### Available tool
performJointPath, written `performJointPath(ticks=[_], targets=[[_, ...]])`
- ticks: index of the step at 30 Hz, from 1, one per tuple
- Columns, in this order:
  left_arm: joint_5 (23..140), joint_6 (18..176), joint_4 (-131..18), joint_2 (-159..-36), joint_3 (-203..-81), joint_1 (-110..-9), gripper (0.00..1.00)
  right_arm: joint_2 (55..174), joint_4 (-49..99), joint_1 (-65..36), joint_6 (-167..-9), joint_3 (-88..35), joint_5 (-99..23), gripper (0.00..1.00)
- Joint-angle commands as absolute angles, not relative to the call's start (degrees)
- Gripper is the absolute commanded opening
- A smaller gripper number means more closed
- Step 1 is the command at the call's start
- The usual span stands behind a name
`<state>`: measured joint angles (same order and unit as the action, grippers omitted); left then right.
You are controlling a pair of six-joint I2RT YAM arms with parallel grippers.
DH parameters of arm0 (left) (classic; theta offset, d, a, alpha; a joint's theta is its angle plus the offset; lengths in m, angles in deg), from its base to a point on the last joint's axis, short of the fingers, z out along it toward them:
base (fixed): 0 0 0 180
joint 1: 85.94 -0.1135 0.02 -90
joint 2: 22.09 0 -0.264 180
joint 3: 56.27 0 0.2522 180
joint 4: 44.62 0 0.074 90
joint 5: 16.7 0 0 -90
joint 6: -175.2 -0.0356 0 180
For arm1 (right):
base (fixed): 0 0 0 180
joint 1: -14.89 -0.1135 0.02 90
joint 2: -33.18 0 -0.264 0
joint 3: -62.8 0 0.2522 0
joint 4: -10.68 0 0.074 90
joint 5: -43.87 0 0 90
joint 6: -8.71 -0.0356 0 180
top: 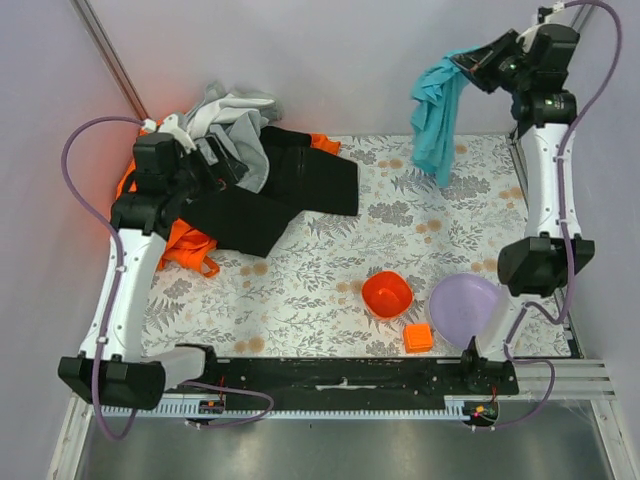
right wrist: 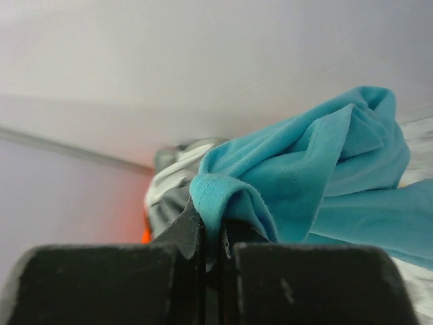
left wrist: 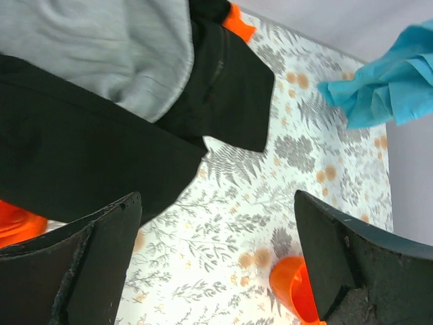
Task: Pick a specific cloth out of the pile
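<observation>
right gripper (top: pixel 465 62) is clamped tight on the teal cloth (top: pixel 437 115), which hangs up at the far right, well apart from the pile (top: pixel 240 165) on the far left of the table (top: pixel 320 270). left gripper (left wrist: pixel 216 203) is spread wide with nothing in it, above the pile's black fabric (left wrist: pixel 67 162).
</observation>
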<state>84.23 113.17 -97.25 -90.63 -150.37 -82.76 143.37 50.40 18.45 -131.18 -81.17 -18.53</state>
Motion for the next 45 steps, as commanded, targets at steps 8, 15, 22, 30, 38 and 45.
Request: performJointPath(ticks=[8,15,22,30,38,45], targets=[[80.5,112.5,-96.6,-97.4,-158.4,-68.7,0.99,136.6,65.7,21.2,-105.2,-75.2,-43.8,0.00],[81.6,114.5,-93.1,-95.8,-153.6,-68.4,0.99,136.8,61.8,21.3,-103.7,-57.5,-45.4,0.00],[78.4,116.5,-91.1,-94.7,-149.9,-68.5,0.99,136.5,60.2,20.5,-102.4,-48.6,-48.5,0.08],[69.7,119.7,-92.3,-95.3,-149.3,-68.5,0.99,134.8,61.2,19.1,-100.3,-50.4,-50.7,0.66],[63.0,120.2,-93.0,-94.4,-148.6,-68.5,0.99,135.5,64.3,18.5,-99.7,-55.6,-50.9,0.98],[59.0,116.8,-95.6,-93.7,-148.2,-68.5,0.99,131.7,65.0,17.2,-100.0,-54.9,-49.8,0.98]])
